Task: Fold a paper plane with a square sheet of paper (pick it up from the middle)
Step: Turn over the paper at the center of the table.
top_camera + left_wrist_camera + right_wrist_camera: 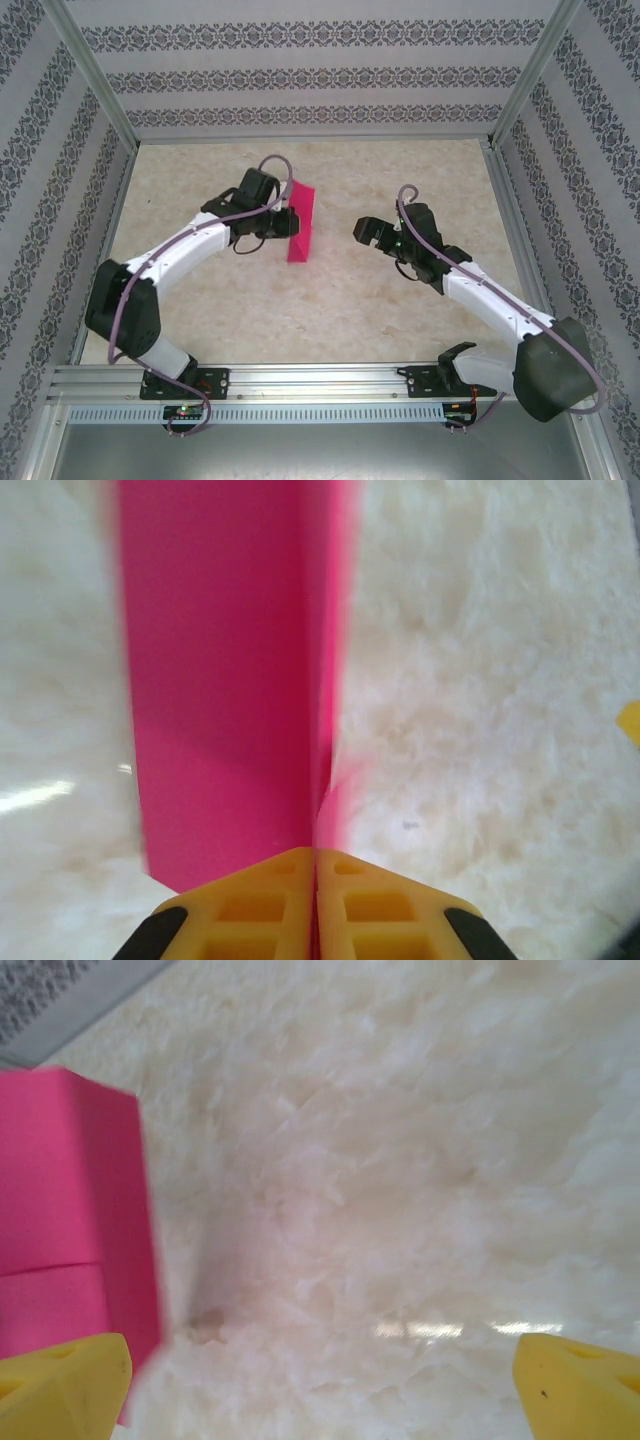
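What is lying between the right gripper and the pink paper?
Bare table, in the top view, separates the right gripper from the pink paper.

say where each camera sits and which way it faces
top external: above and behind the bases, looking down on the table, left arm, right arm and folded pink paper.
left wrist: on the left arm, looking along the shut left gripper pinching the paper.
right wrist: on the right arm, looking past the open right gripper at the table.
Shared: all three show the paper.
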`<action>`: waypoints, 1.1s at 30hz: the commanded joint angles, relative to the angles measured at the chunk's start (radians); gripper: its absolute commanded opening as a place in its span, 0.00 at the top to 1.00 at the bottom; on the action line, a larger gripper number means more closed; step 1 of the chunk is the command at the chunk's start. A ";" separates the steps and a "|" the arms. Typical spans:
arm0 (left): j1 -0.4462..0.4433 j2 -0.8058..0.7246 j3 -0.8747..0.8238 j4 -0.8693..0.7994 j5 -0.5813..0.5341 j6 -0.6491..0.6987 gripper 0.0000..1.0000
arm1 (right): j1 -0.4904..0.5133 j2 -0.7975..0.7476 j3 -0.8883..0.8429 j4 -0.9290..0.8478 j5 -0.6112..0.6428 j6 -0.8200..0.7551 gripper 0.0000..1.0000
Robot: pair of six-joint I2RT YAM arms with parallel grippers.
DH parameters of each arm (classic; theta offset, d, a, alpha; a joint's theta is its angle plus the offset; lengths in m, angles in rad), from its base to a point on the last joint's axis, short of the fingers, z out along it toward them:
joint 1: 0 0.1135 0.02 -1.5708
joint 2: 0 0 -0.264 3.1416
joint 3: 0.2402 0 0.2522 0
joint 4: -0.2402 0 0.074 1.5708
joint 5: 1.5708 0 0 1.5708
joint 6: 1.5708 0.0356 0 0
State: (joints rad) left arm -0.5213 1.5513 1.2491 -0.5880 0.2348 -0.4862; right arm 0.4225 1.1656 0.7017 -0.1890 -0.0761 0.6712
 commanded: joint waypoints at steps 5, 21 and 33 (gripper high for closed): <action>-0.107 0.059 0.251 -0.446 -0.664 0.132 0.90 | -0.033 -0.048 -0.037 -0.035 0.095 -0.012 0.02; -0.290 0.592 0.521 -0.603 -1.089 0.093 0.90 | -0.072 -0.104 -0.065 -0.129 0.142 0.008 0.02; -0.345 0.762 0.602 -0.552 -0.900 0.088 0.83 | -0.107 -0.163 -0.096 -0.179 0.161 0.021 0.02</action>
State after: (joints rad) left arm -0.8600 2.2971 1.8355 -1.1492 -0.7292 -0.4004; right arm 0.3286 1.0306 0.6266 -0.3481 0.0544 0.6834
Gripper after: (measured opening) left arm 0.165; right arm 0.982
